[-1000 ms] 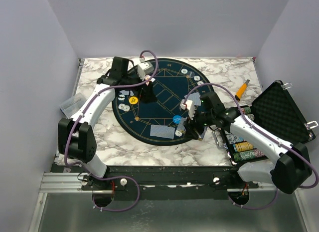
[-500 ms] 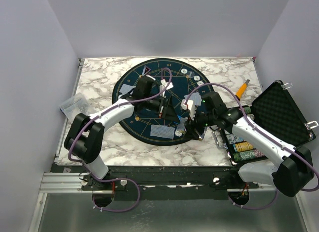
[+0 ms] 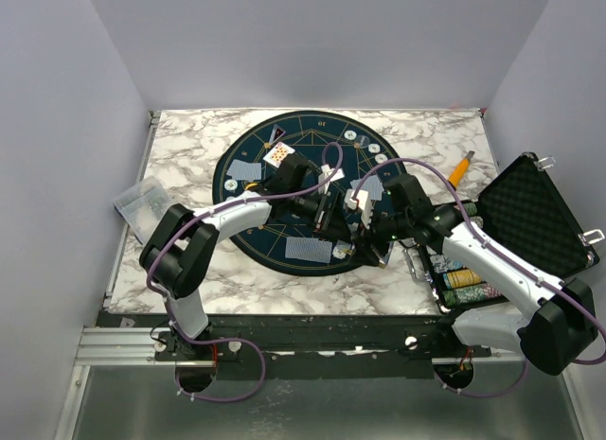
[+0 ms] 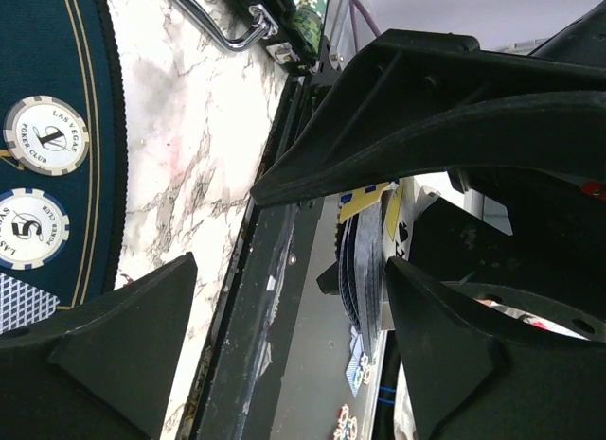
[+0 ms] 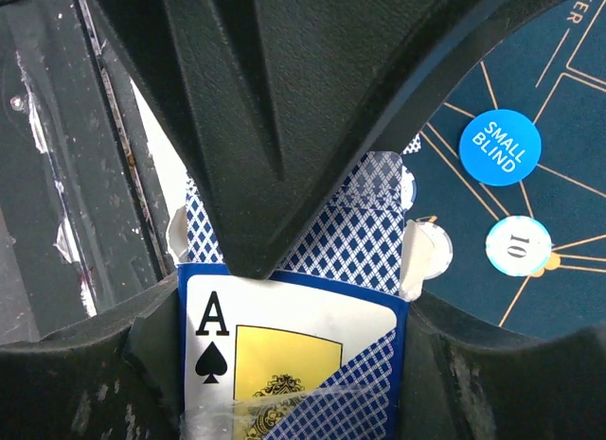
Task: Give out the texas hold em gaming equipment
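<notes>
Dealing in hand: the right gripper (image 3: 367, 239) pinches the deck of cards (image 5: 294, 350) above the near edge of the round mat (image 3: 327, 151), while the left gripper (image 4: 289, 270), jaws spread, hovers at it, likely needing to close on one card.

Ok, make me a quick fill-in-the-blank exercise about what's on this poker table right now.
1. The blue disc on the mat reads SMALL ____.
2. The card box gripped by the right claw shows the ace of ____.
3. The whitish chip near that disc bears the number ____.

Missing words: BLIND; spades; 10.
</notes>
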Tool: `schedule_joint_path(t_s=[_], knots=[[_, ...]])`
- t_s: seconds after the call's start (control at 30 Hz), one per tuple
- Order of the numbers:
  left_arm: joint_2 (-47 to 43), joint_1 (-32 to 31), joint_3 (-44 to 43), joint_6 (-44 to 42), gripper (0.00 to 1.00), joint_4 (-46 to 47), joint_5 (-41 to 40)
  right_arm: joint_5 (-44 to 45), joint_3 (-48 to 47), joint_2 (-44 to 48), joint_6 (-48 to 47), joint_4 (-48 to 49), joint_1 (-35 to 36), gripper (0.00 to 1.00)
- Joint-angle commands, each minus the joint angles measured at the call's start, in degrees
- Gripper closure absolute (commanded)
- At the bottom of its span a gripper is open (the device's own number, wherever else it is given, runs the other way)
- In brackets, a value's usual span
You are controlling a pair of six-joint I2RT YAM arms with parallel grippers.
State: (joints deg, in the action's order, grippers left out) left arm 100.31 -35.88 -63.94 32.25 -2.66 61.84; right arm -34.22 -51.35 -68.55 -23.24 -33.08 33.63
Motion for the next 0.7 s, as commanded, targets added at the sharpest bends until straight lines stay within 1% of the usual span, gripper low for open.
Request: schedule_joint_path(t_s=[0.0,0.1,0.23,0.33,0.43,0.47,0.53,0.57,0.67], knots=[[1.6,0.1,-1.1,-1.1,0.21,-1.3,-1.1,-1.5,0.4,1.7,-0.8,-0.6,-0.3,0.99],[1.0,1.6,0.0,-2.3,0.28,-2.1,-0.7,-0.9,0.7,2.0,-0.8,-0.7,-0.3,0.99],[-1.1,3.2,1.4,-4.5,0.41,-2.4,0.6,0.1,1.7,2.1,-0.8,0.0,-0.3,0.99],[-2.9,3.4,2.3,-6.5,0.46,-2.9,0.6,0.9,2.2,1.8,-0.8,0.2,-0.3,1.00],[-4.2,3.4,2.6,-7.4,0.46,-3.1,1.5,1.2,2.0,1.4,-0.8,-0.1,-0.3,0.99],[-4.6,3.4,2.6,-7.6,0.44,-3.1,1.8,1.3,1.9,1.4,-0.8,-0.2,-0.2,0.99],[-5.2,3.3,2.2,-7.6,0.35,-2.8,2.2,1.4,1.9,1.1,-0.8,-0.3,-0.4,0.99],[-5.4,3.2,1.9,-7.5,0.33,-2.6,2.3,1.3,1.8,1.0,-0.8,-0.4,-0.3,0.99],[-4.7,2.7,0.5,-6.5,0.30,-2.1,2.1,1.3,1.8,0.8,-0.8,-0.5,-0.2,0.99]])
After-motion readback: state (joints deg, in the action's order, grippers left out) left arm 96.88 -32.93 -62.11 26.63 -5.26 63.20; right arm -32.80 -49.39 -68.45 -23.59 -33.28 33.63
